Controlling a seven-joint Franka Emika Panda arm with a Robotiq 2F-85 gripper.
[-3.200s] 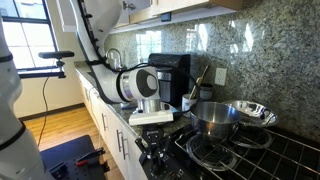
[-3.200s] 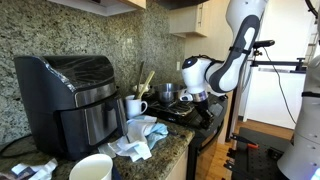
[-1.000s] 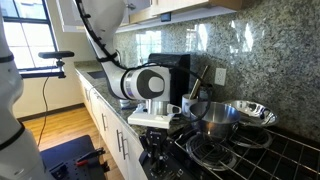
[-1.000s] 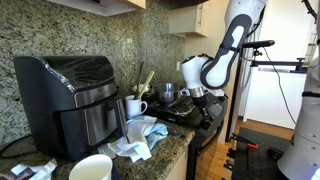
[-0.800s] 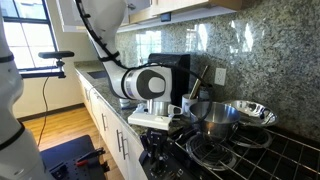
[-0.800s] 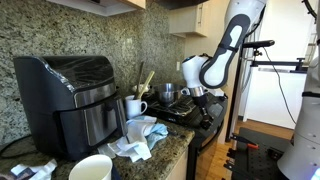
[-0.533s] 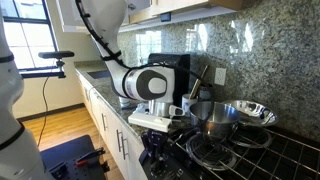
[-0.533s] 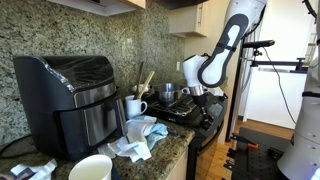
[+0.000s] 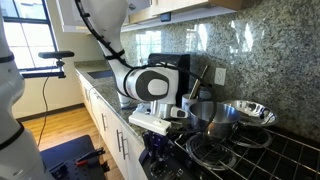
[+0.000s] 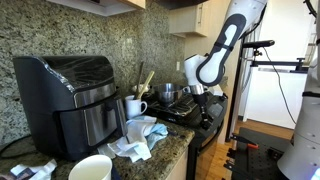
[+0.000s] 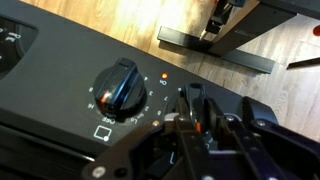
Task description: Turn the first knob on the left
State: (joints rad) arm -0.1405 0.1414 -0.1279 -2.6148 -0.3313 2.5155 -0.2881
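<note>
Hand (image 11: 213,118) was rolled over the last second, and knob (image 11: 118,85) is gripped between the fingers: turn judged under way. Hand is slightly open

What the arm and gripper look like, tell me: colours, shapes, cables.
The arm is glossy white, rounded links with dark joint bands; a black cable runs along it. The gripper is black, below a flat white plate.

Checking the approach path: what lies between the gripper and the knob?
Nothing solid. In the wrist view, the gripper's fingers are already around the knob.
</note>
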